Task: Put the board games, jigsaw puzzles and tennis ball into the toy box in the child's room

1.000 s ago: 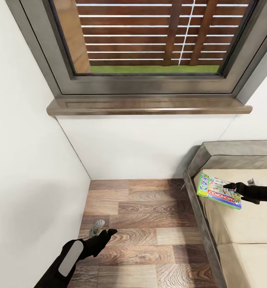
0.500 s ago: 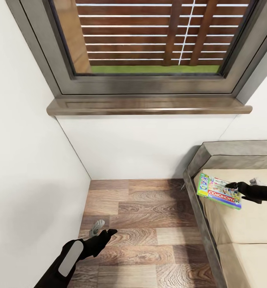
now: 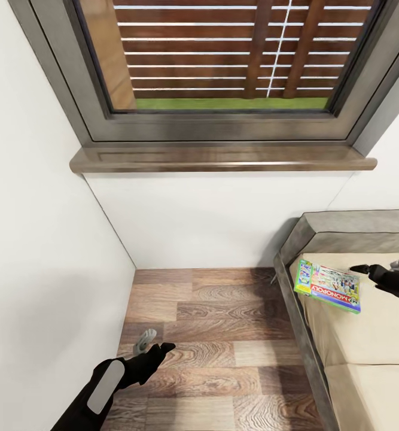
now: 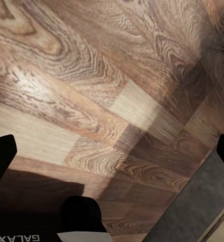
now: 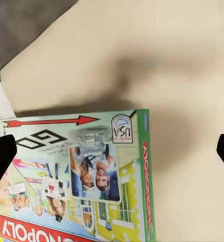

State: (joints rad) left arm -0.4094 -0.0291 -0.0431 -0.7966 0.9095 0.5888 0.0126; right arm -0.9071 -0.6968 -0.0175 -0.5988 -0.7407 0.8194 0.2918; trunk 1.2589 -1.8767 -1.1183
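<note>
Monopoly box lies on bed, right pincer partly cut off.

A: Right wrist cam: we see the Monopoly box lying flat on the beige sheet, lid art up, red title strip along one edge.

B: Gripper?

A: We see both fingertips as dark shapes at opposite frame edges, spread wide, gripper centred over the box's corner. Nothing between them.

B: Anything else?

A: Dark grey bed frame past the sheet's edge.
</note>
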